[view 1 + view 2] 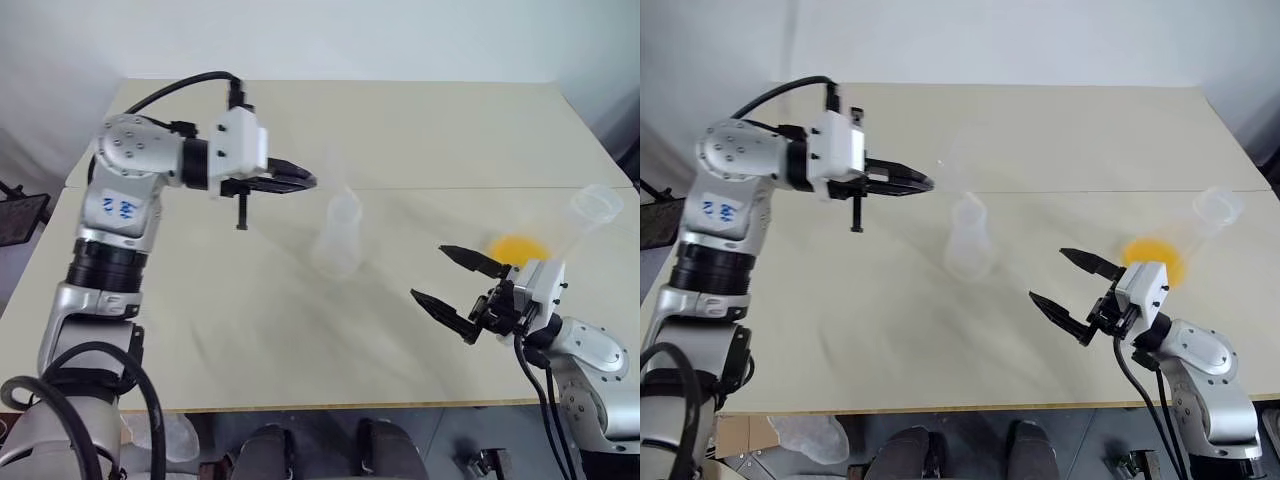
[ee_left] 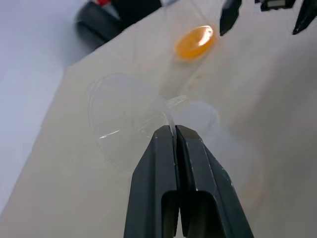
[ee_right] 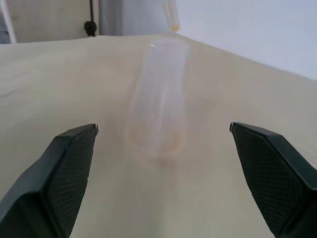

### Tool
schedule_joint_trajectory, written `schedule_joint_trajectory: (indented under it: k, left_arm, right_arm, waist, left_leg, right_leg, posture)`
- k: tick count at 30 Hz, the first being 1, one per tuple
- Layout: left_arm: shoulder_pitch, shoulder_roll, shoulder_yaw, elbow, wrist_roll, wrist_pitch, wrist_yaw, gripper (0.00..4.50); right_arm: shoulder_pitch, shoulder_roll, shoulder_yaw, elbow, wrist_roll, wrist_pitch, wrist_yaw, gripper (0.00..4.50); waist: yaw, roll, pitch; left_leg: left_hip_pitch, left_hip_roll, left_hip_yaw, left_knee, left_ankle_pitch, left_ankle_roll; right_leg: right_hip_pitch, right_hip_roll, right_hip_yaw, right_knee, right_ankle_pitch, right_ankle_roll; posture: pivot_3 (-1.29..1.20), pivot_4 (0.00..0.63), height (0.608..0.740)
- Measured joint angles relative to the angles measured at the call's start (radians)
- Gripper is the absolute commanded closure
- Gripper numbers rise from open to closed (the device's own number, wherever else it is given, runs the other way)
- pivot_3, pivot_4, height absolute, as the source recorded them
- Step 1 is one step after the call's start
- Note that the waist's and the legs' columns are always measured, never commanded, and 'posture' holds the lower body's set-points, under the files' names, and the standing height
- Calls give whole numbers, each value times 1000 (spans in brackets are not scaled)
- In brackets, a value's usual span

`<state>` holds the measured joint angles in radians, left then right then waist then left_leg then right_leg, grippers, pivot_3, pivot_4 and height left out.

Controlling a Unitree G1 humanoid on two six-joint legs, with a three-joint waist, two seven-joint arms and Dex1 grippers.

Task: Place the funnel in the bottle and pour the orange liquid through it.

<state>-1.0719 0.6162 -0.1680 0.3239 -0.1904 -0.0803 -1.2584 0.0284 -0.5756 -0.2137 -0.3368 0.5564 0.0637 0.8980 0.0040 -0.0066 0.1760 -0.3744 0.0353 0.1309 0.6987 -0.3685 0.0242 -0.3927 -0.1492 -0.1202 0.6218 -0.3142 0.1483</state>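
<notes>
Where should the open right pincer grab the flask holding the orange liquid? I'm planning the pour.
The flask stands upright on the table, flared mouth up, orange liquid pooled low. Probably grip the straight neck below the mouth, with the right pincer coming side-on across it.

You are looking down on a broad, pale beige table with a matte top, a faint seam crossing it from side to side. Behind its far edge rises a plain white wall, evenly lit with soft shadows. Below the near edge lies a strip of grey floor, and a crumpled clear plastic bag lies at your lower left.
</notes>
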Motion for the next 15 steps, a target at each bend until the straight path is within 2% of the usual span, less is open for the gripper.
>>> schedule_joint_trajectory:
  k: [5, 15]
  left_arm:
    - [-27, -24, -45, 101, 90, -112, -2, 4446]
    - [-106, -59, -27, 168, 105, -145, -4, 4446]
  right_arm:
    - [37, 20, 0, -48, -3, -2, -36, 0]
    - [61, 43, 9, -67, -23, -22, -75, 0]
  waist:
    - [-2, 0, 0]
    - [10, -1, 1]
  left_leg:
    - [-1, 0, -1, 1, 0, 0]
    - [-1, 0, -1, 1, 0, 0]
  right_leg:
    - [0, 0, 0, 0, 0, 0]
    - [0, 0, 0, 0, 0, 0]
  posture:
    - [0, 150, 740]
    - [0, 150, 740]
